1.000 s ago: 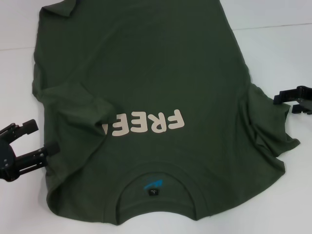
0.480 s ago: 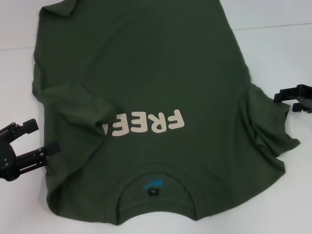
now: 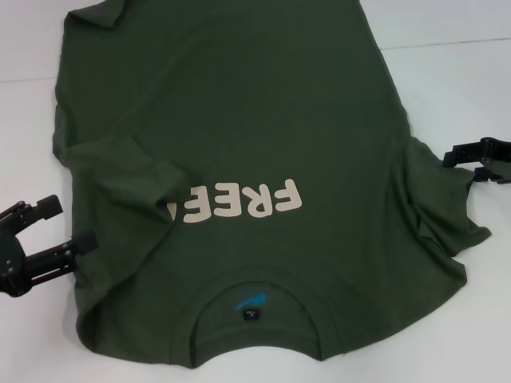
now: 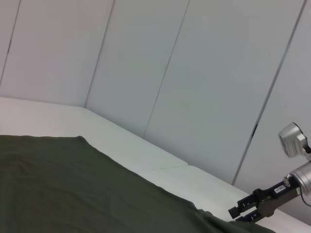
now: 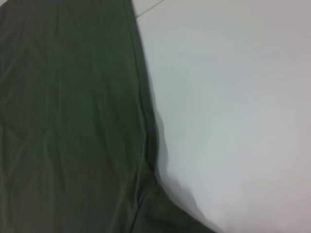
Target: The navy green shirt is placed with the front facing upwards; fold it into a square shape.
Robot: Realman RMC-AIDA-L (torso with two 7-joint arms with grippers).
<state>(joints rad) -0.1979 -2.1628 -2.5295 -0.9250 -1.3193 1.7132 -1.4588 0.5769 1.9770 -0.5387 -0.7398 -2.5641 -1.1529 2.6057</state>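
Observation:
The navy green shirt (image 3: 239, 136) lies front up on the white table, its collar (image 3: 255, 319) nearest me and the cream "FREE" print (image 3: 247, 201) upside down. One sleeve (image 3: 136, 171) is folded in over the chest and hides the end of the print. The other sleeve (image 3: 435, 203) lies spread out on the right. My left gripper (image 3: 64, 226) is open beside the shirt's left edge, near the shoulder, holding nothing. At the outer edge of the spread sleeve my right gripper (image 3: 469, 163) hovers open. The left wrist view shows the shirt (image 4: 73, 189) and the right gripper (image 4: 245, 212) far off.
The white table (image 3: 447, 88) runs on to the right of the shirt and to its left (image 3: 24, 128). White wall panels (image 4: 194, 82) stand behind the table. The right wrist view shows the shirt's side hem (image 5: 146, 121) against bare table (image 5: 233, 111).
My right gripper has edged a little left, toward the spread sleeve. The left gripper and the shirt have not moved.

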